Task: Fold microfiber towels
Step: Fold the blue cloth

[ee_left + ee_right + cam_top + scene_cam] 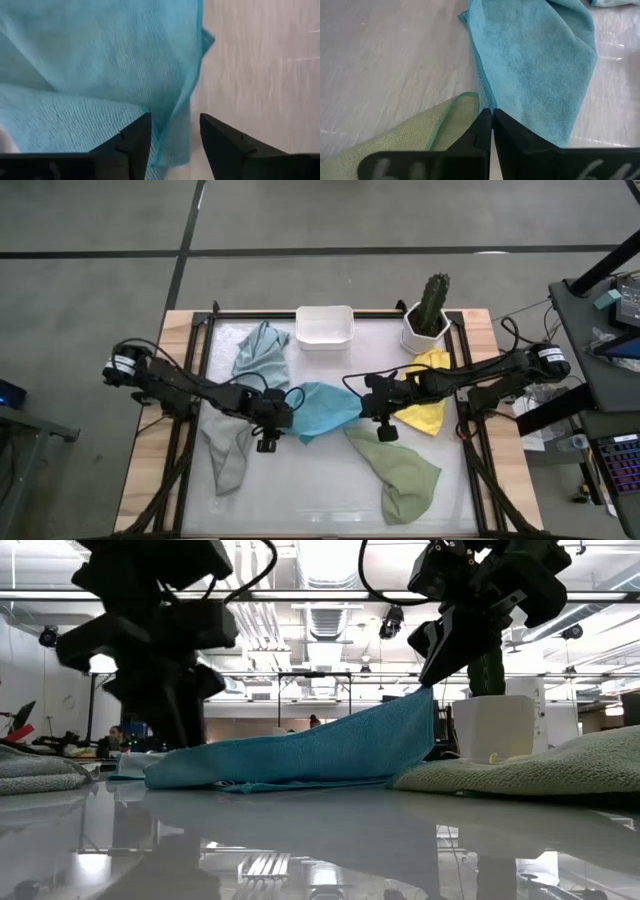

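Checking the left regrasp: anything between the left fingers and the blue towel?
Nothing visible. The left gripper is open right at the edge of the bright blue towel, one finger over the towel and one over bare table. The right gripper holds the opposite corner lifted.

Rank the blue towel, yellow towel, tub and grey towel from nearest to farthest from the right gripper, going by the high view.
1. Blue towel: pinched at its edge by the right gripper, on its left.
2. Yellow towel: just right of the gripper, under the arm.
3. Tub: at the table's far edge.
4. Grey towel: across the table, by the left gripper.
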Controlling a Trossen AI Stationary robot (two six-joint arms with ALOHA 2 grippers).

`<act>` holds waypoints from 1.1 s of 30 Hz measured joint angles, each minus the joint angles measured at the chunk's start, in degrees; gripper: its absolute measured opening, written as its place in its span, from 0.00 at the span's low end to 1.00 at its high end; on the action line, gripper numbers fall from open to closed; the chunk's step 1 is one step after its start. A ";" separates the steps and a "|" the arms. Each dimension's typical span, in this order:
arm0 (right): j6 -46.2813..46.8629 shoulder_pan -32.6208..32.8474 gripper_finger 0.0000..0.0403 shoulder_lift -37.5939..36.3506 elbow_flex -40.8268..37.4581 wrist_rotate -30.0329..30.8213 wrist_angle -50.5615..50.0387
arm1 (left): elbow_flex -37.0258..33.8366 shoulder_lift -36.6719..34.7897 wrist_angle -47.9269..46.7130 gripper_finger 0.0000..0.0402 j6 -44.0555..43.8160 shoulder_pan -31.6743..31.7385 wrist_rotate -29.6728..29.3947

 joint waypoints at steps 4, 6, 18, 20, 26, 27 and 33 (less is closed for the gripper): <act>-0.13 0.00 0.02 0.00 -0.09 0.00 -0.03 | -0.22 0.07 0.38 0.35 -0.06 -0.33 0.09; -0.17 0.00 0.02 0.00 -0.11 0.00 0.01 | -0.18 0.07 0.36 0.30 -0.08 -0.35 0.12; -0.08 0.00 0.02 0.00 -0.98 0.00 0.09 | 0.05 0.07 0.12 0.00 -1.40 -0.33 0.31; -0.13 0.00 0.02 -0.01 -0.98 0.00 0.17 | 0.71 -0.42 -0.21 0.00 -1.43 -0.52 0.31; 0.02 0.00 0.02 -2.15 0.17 0.02 -0.23 | 7.21 -4.93 -9.84 0.00 -1.41 -0.94 0.01; -0.01 0.00 0.02 -2.65 0.67 0.00 -0.37 | 8.60 -6.04 -11.86 0.00 -1.27 -0.94 -0.57; -3.10 -0.18 0.02 -5.35 5.63 1.06 -2.63 | 16.11 -12.34 -22.78 0.00 3.23 -0.40 -6.06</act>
